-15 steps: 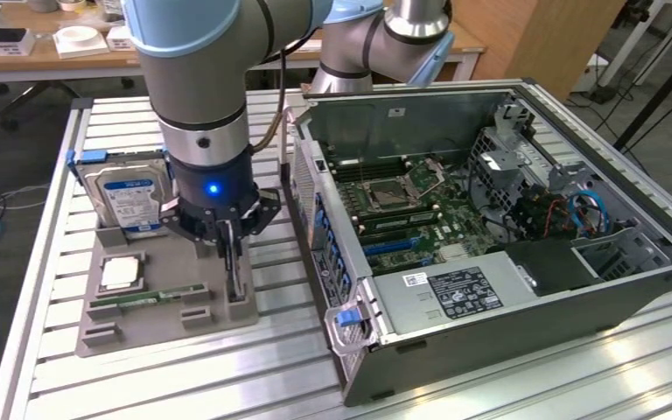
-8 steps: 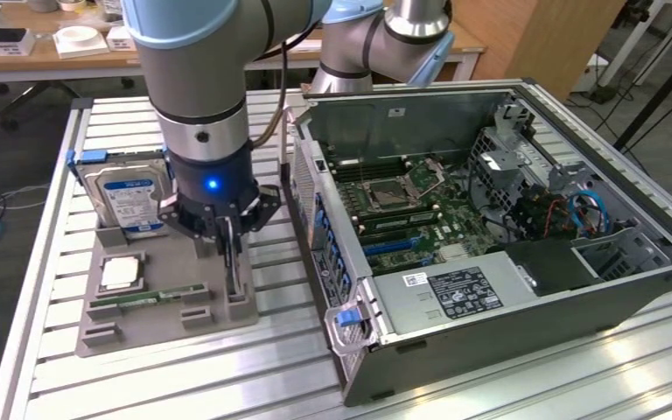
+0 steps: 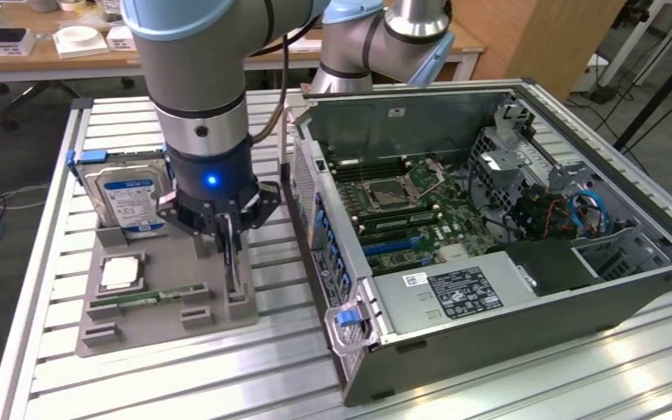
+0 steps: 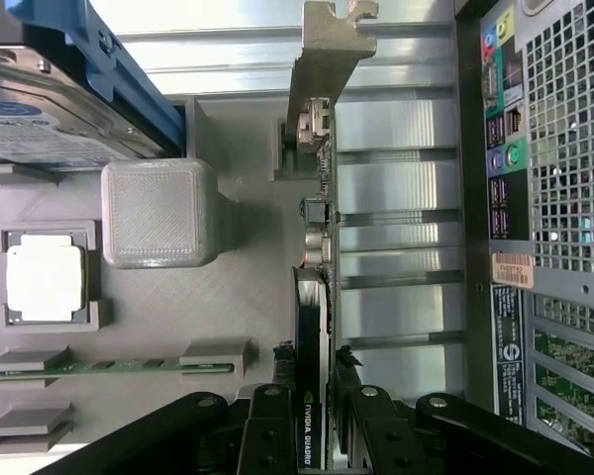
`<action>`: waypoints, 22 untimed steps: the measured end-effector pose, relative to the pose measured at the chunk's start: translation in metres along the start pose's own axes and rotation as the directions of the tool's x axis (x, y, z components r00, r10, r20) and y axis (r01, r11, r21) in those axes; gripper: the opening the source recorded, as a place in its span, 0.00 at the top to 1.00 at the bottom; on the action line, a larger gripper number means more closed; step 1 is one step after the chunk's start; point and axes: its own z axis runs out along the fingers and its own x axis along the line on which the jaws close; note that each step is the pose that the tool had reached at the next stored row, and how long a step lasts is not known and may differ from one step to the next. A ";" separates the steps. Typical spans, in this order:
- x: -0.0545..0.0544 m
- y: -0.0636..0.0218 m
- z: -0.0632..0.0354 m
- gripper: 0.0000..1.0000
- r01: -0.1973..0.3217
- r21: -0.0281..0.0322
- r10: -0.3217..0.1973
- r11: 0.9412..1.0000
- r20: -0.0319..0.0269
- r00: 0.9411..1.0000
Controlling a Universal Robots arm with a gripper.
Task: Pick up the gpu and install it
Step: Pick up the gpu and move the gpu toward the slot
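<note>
Black gpu (image 4: pixel 313 297) upright on edge in grey holder (image 4: pixel 178 307), hand (image 4: pixel 314 381) opening around it from above

Arm upright, wrist pointing down, end effector (image 4: pixel 314 381) opening

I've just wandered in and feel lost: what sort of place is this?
Probably a robotics lab or workshop: a robot arm over a slatted metal table, an opened computer case, a wooden desk behind.
</note>
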 end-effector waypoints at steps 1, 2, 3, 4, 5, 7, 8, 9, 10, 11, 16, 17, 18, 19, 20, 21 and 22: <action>0.000 0.0000 -0.0006 0.74 0.000 0.000 0.000 1.000 0.000 1.000; 0.000 0.0001 -0.0011 0.74 0.000 0.000 0.000 1.000 0.000 1.000; 0.000 0.0001 -0.0017 0.74 0.000 0.000 0.000 1.000 0.000 1.000; 0.000 0.0001 -0.0024 0.74 0.000 0.000 0.000 1.000 0.000 1.000; 0.000 0.0002 -0.0030 0.74 0.000 0.000 0.000 1.000 0.000 1.000; 0.000 0.0002 -0.0043 0.74 0.000 0.000 0.000 1.000 0.000 1.000; 0.000 0.0003 -0.0050 0.74 0.000 0.000 0.000 1.000 0.000 1.000; 0.000 0.0003 -0.0055 0.74 0.000 0.000 0.000 1.000 0.000 1.000; 0.000 0.0003 -0.0060 0.74 0.000 0.000 0.000 1.000 0.000 1.000; 0.000 0.0004 -0.0065 0.74 0.000 0.000 0.000 1.000 0.000 1.000; 0.000 0.0005 -0.0088 0.74 0.000 0.000 0.000 1.000 0.000 1.000; 0.000 0.0005 -0.0093 0.74 0.000 0.000 0.000 1.000 0.000 1.000; 0.000 0.0005 -0.0098 0.74 0.000 0.000 0.000 1.000 0.000 1.000; 0.000 0.0005 -0.0103 0.74 0.000 0.000 0.000 1.000 0.000 1.000; 0.000 0.0006 -0.0108 0.74 0.000 0.000 0.000 1.000 0.000 1.000; 0.000 0.0006 -0.0113 0.74 0.000 0.000 0.000 1.000 0.000 1.000; 0.000 0.0006 -0.0119 0.74 0.000 0.000 0.000 1.000 0.000 1.000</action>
